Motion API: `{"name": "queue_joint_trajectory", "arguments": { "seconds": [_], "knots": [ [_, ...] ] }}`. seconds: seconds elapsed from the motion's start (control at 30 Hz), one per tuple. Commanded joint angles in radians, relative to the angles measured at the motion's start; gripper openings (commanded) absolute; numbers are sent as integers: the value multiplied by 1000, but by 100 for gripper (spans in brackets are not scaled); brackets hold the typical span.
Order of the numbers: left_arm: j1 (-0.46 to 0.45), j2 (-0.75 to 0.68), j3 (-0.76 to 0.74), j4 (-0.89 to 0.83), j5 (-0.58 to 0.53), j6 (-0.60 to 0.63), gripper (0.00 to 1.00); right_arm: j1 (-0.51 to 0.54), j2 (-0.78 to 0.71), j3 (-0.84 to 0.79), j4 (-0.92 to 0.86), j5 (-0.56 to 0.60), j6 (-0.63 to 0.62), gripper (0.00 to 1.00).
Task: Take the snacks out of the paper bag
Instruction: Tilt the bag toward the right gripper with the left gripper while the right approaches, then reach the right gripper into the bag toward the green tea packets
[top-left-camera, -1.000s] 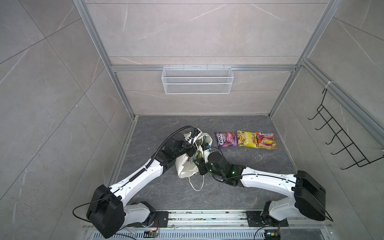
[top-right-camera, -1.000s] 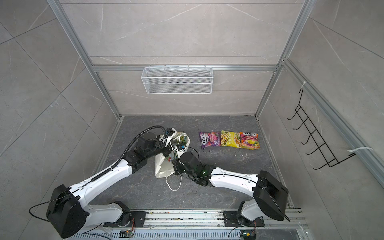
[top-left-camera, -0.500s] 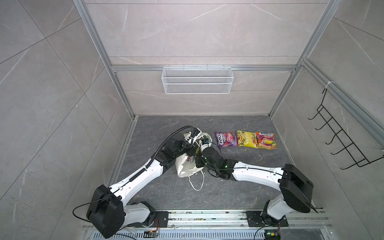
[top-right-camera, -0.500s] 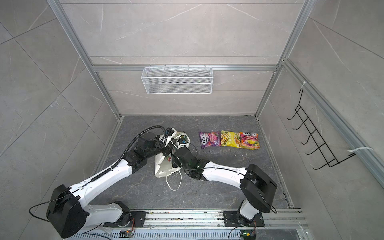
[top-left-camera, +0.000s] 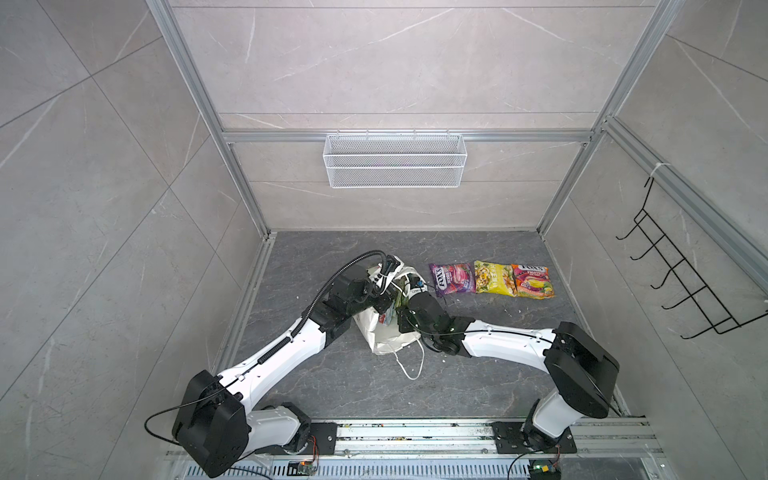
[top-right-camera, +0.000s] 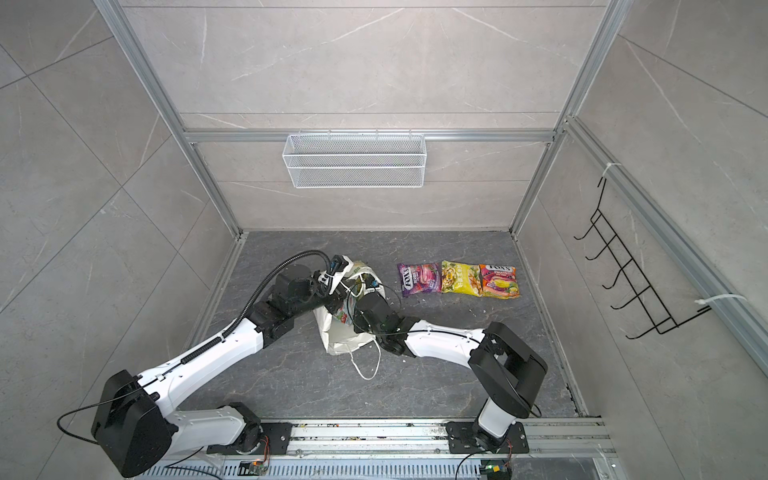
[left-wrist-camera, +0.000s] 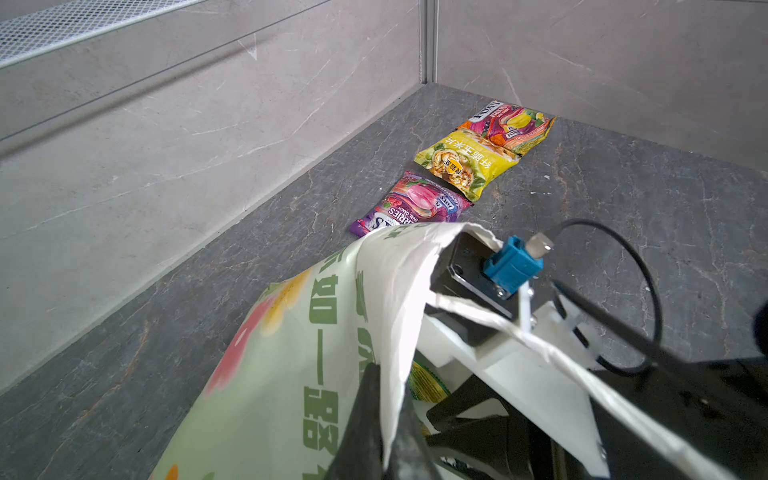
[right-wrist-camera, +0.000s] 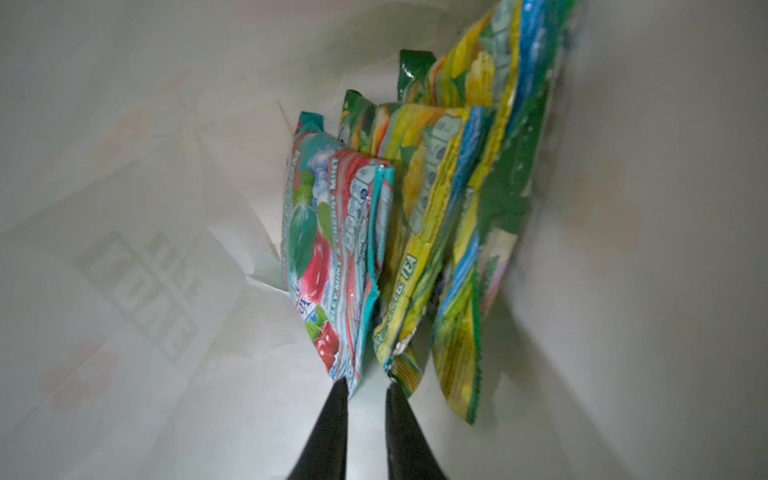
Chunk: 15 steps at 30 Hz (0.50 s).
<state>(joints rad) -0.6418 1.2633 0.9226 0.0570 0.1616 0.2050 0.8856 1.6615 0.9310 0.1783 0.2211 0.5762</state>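
White paper with green lettering makes up the paper bag (top-left-camera: 388, 332), which sits on the grey worktop (top-left-camera: 478, 374). We place everything else by it.

At the bag's left rim, our left jaws are closed on the paper edge. The left wrist view shows it pinched between the black fingers (left-wrist-camera: 365, 415).

Inside the bag, the right wrist view shows a teal-red packet (right-wrist-camera: 328, 232), a middle green-yellow packet (right-wrist-camera: 428, 199) and an outer green-yellow packet (right-wrist-camera: 498, 216). They stand on edge, side by side, along one wall.

Our right jaws enter the bag's mouth from its right side. Their fingertips (right-wrist-camera: 338, 399) stand a narrow gap apart at the near edges of the teal-red and middle green-yellow packets, and we see nothing clamped between them.

Right of the bag and apart from it, a row lies flat in both top views. The purple packet (top-left-camera: 452, 279) is nearest, the yellow-green packet (top-left-camera: 494, 278) is just beside it, and the red-pink packet (top-left-camera: 532, 281) is farthest, touching the yellow-green one.
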Motion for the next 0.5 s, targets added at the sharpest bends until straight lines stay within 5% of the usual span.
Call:
{"name": "queue_joint_trajectory", "arguments": {
  "seconds": [0.0, 0.47],
  "knots": [
    [-7, -3, 15, 85, 49, -33, 0, -28, 37, -30, 49, -7, -36, 21],
    [-12, 93, 3, 179, 19, -87, 0, -63, 51, -24, 136, -76, -63, 24]
  ]
}}
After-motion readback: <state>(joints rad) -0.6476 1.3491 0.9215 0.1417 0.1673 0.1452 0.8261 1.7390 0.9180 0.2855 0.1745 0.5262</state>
